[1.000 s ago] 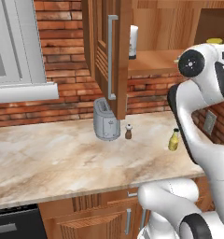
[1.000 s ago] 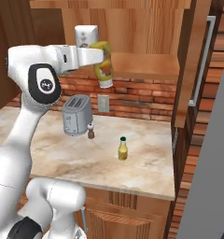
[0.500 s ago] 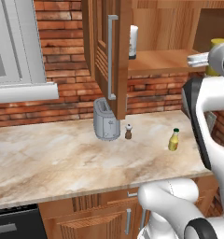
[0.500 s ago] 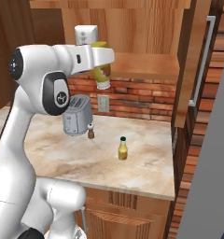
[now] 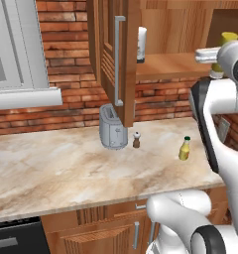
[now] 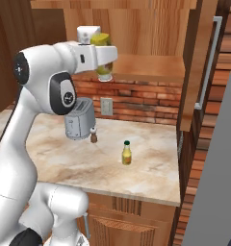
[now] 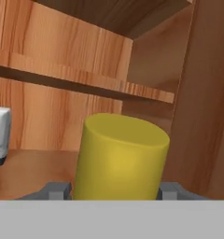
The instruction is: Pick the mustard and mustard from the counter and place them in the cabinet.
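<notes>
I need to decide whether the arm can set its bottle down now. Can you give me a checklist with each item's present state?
1. Plain dull-yellow cylinder bottle clamped in the gripper: ok.
2. Bottle upright: ok in the hand view.
3. Slatted wooden cabinet door swung open: ok.
4. Bottle over the plain wooden shelf: not ok, it is still in front of the shelf's edge.
5. Bottle apart from the white bottle with dark base on that shelf: ok.
6. Bottle's base touching the shelf: not ok.
7. Slim bright-yellow bottle with green tip stored: not ok, it stands on the beige marbled counter.
</notes>
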